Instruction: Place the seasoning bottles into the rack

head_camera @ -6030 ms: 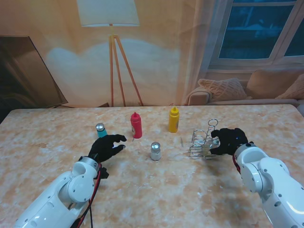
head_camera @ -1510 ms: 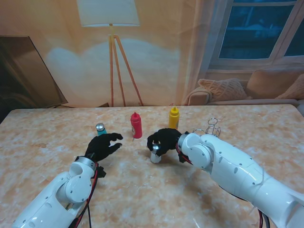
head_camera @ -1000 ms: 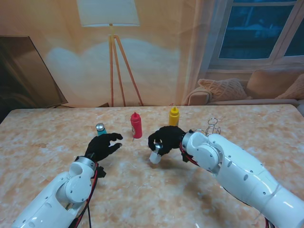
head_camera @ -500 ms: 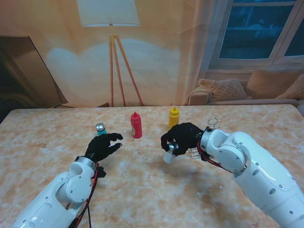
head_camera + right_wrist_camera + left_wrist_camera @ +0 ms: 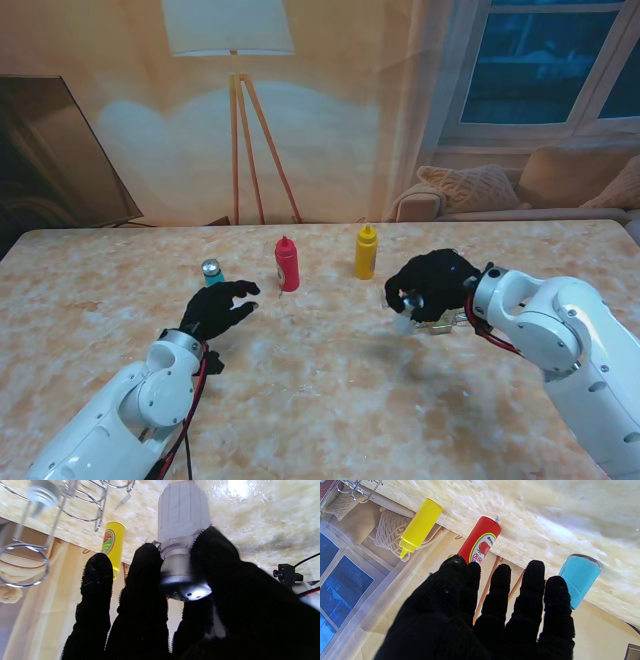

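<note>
Table [image 5: 320, 420]: marbled beige top carrying every item listed here.

Right hand [image 5: 432, 285]: black-gloved, toward the right edge of the table. Fingers [image 5: 142, 580] and thumb closed round the metal cap of the white shaker [image 5: 404, 312], which hangs clear of the table surface, just beside the rack on its left side. In the right wrist view the shaker's ribbed white body points toward the table and its silver cap sits between the fingertips.

Left hand [image 5: 222, 306]: black-gloved, toward the left edge, holding nothing. Fingers [image 5: 535, 580] spread and loosely curled, apart from every bottle.

Wire rack [image 5: 445, 318]: chrome rings, mostly hidden behind the right hand in the stand view. In the right wrist view the rack holds a bottle with a pale cap and spout.

Red ketchup bottle [image 5: 287, 264]: upright, toward the far edge, centre.

Yellow bottle [image 5: 366, 252]: upright, near the far edge, right of the red ketchup bottle and well apart from it; outside the rack.

Blue shaker [image 5: 211, 272]: upright, silver cap, left of the red ketchup bottle, just beyond the left hand's fingertips.
</note>
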`<state>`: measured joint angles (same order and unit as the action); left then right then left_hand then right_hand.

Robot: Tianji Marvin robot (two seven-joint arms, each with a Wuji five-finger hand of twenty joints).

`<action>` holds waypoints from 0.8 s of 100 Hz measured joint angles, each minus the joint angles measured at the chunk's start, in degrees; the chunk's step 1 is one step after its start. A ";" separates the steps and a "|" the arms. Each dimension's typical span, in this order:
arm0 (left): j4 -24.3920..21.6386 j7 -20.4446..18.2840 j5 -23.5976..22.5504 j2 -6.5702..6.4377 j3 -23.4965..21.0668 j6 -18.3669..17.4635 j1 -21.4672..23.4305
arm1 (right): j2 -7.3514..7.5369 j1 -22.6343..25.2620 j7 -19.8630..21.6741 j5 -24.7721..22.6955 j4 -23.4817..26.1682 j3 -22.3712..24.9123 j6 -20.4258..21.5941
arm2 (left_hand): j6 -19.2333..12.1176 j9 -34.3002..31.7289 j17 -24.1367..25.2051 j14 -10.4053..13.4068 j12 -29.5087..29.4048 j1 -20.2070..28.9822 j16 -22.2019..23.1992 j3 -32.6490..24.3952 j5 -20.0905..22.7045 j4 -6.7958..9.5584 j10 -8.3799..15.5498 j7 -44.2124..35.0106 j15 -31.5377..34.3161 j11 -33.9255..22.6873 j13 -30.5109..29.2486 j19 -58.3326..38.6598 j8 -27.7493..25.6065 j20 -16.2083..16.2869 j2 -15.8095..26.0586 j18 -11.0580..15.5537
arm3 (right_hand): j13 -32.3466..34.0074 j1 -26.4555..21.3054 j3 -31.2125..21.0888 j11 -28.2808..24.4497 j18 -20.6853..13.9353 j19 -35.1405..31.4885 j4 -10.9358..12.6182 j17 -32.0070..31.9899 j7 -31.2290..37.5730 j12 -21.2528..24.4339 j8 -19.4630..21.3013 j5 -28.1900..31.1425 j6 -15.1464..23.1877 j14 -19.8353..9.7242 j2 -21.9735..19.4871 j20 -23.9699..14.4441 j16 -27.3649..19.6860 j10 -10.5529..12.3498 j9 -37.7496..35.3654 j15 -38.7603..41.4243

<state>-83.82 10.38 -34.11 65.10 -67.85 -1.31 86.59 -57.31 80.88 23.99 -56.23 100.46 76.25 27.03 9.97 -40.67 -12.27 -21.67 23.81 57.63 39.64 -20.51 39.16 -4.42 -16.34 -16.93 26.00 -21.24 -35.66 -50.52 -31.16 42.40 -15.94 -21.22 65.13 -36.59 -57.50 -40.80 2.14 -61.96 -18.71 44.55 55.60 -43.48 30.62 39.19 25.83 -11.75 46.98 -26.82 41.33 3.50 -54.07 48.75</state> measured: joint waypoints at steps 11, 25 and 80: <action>0.03 -0.04 0.02 0.00 0.13 0.05 -0.07 | 0.24 2.16 0.96 -0.61 1.74 2.59 0.17 | 0.00 0.00 0.00 0.00 0.00 0.00 0.00 0.00 0.00 0.00 0.00 0.00 0.00 0.00 0.00 0.00 0.00 0.00 0.00 0.00 | 0.04 0.01 0.06 0.12 -0.05 0.01 0.00 0.10 0.00 0.00 0.00 0.27 0.16 -0.03 0.42 -0.05 0.01 0.00 -0.48 -0.14; 0.07 -0.14 0.12 0.00 0.33 0.18 -0.20 | 0.54 4.22 2.36 -1.01 3.38 5.15 0.91 | 0.00 0.00 0.00 0.00 0.00 0.00 0.00 0.00 0.00 0.00 0.00 0.00 0.00 0.00 0.00 0.00 0.00 0.00 0.00 0.00 | 0.60 0.01 0.07 0.16 -0.09 0.12 0.00 0.16 0.00 -1.31 0.00 0.62 0.30 -0.07 0.73 -0.10 0.63 0.00 -0.58 -0.69; 0.16 -0.32 0.33 0.00 0.65 0.52 -0.42 | 0.50 12.09 0.45 -7.90 7.76 14.06 0.15 | 0.00 0.00 0.00 0.00 0.00 0.00 0.00 0.01 0.00 0.00 0.00 0.00 0.00 0.00 0.00 0.00 0.00 0.00 0.00 0.00 | 0.63 0.02 0.47 1.02 -0.13 0.71 0.00 0.19 0.00 -1.46 0.06 1.06 0.84 -0.08 0.76 -0.76 1.43 0.00 -1.22 -0.96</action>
<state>-83.66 10.06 -33.78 65.10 -67.20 -0.80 86.17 -56.81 92.97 24.44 -64.13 108.21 90.31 27.18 9.97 -40.67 -12.27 -21.67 23.80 57.63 39.64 -20.50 39.16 -4.42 -16.34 -16.93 26.00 -21.24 -35.66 -50.52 -31.16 42.40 -15.94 -21.22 65.77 -36.58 -57.03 -39.78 2.01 -61.26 -18.71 44.74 55.60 -44.94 30.68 40.25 26.67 -11.83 47.74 -27.58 42.76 3.50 -55.29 47.79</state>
